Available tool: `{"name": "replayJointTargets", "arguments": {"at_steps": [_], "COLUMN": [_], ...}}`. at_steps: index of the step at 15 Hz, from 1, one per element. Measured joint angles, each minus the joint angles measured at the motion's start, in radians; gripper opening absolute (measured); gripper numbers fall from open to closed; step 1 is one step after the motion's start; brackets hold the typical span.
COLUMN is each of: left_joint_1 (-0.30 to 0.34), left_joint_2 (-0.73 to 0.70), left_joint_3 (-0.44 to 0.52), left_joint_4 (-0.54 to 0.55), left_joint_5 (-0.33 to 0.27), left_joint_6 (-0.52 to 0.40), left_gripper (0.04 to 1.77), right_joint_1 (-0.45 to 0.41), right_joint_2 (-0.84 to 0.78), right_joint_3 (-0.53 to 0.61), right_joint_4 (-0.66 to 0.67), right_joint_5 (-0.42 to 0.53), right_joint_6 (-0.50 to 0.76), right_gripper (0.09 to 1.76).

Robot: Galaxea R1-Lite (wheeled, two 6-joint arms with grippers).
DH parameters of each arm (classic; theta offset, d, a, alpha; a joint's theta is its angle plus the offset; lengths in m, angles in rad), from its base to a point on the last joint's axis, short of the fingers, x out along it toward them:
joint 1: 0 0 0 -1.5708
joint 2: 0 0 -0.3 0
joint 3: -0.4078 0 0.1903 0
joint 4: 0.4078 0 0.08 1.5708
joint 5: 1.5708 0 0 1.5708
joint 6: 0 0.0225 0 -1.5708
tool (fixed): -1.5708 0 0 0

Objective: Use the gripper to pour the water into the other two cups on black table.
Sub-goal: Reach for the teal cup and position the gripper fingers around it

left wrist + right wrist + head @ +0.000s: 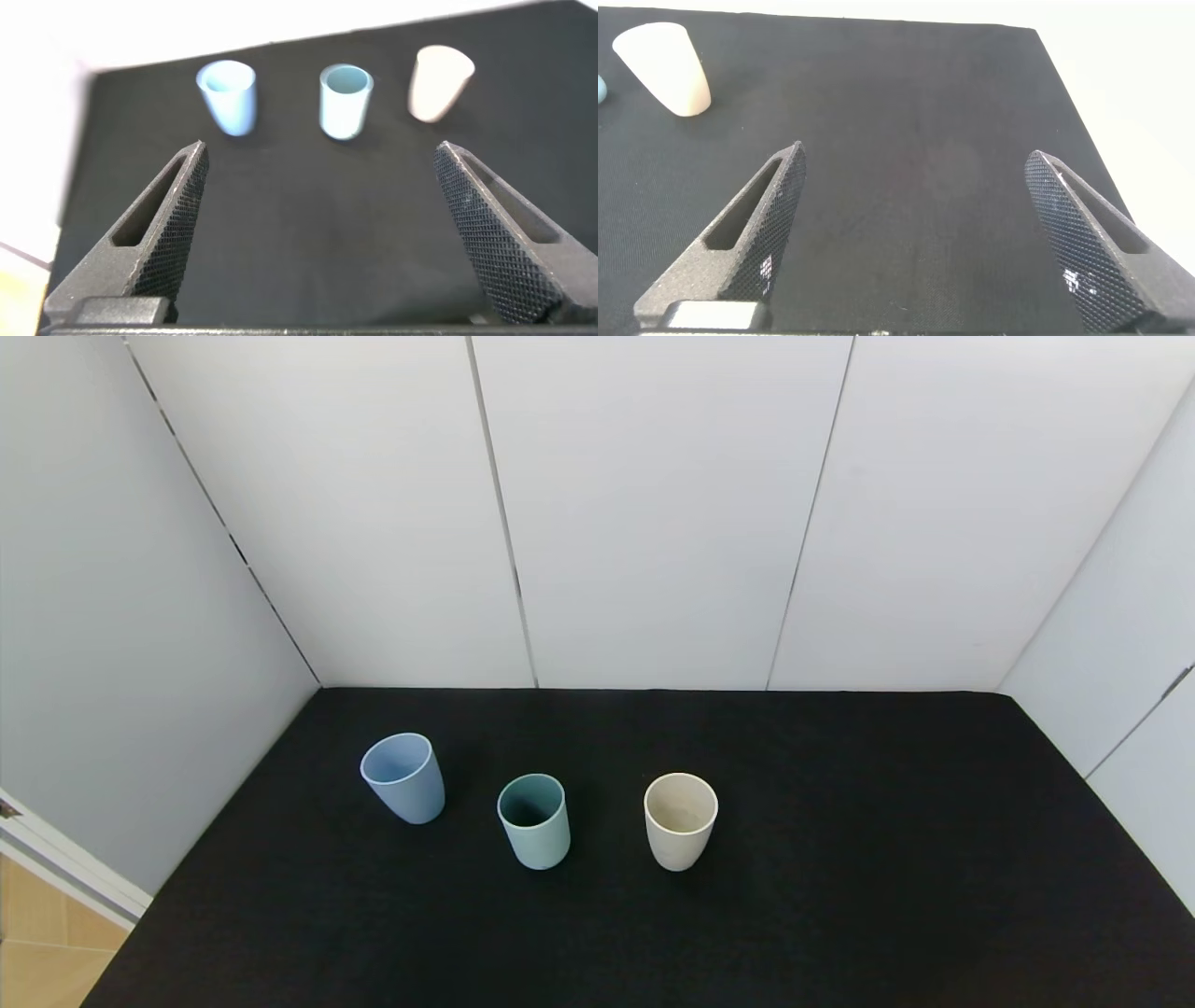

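Matte tumblers stand mid-table in a row: blue cup [403, 777] nearest the left edge, teal cup [533, 820] between, cream cup [681, 820] rightward. Your left gripper [318, 233] and right gripper [910, 233] hover released, holding nothing. Approach the teal cup centred; an off-centre grasp risks tipping it and spilling.

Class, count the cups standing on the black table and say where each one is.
3. The blue cup stands on the robot's left, the teal-green cup in the middle and nearer, and the cream-white cup on the right, all upright and apart on the black table. None seems hidden.
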Motion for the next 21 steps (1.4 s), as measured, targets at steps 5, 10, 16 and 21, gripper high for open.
{"name": "replayJointTargets", "arguments": {"at_steps": [5, 10, 16, 21], "left_joint_1": [-0.021, -0.161, -0.383, -0.482], "left_joint_2": [0.398, 0.804, 1.196, 1.365], "left_joint_3": [-0.135, -0.197, -0.143, -0.119], "left_joint_4": [-0.007, -0.125, -0.515, -0.718], "left_joint_5": [-0.045, 0.023, 0.176, 0.289], "left_joint_6": [0.142, 0.182, 0.132, 0.087], "left_gripper": [1.72, 1.72, 1.72, 1.72], "right_joint_1": [0.000, 0.000, 0.000, 0.000], "right_joint_2": [0.000, 0.000, 0.000, 0.000], "right_joint_3": [0.000, 0.000, 0.000, 0.000], "right_joint_4": [0.000, 0.000, 0.000, 0.000], "right_joint_5": [0.000, 0.000, 0.000, 0.000], "right_joint_6": [0.000, 0.000, 0.000, 0.000], "right_gripper": [1.71, 1.71, 1.71, 1.71]}}
